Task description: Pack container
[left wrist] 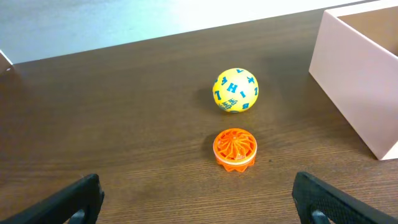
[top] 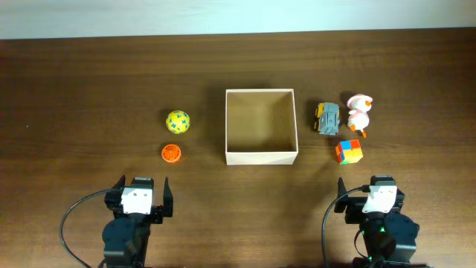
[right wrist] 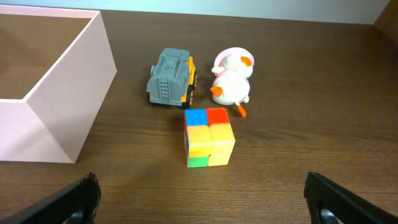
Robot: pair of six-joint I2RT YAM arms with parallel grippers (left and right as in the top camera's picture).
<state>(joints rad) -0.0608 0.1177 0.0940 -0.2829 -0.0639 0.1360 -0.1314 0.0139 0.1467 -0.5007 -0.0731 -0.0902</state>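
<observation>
The container, a square shallow cream-walled box with a tan inside, stands open and empty mid-table; its wall also shows in the left wrist view and the right wrist view. Left of it lie a yellow ball with blue marks and an orange ridged disc. Right of it lie a grey toy truck, a white duck and a coloured cube. My left gripper and right gripper are open and empty near the front edge.
The table is dark brown wood; a pale wall runs along its far edge. Black cables loop beside both arm bases at the front.
</observation>
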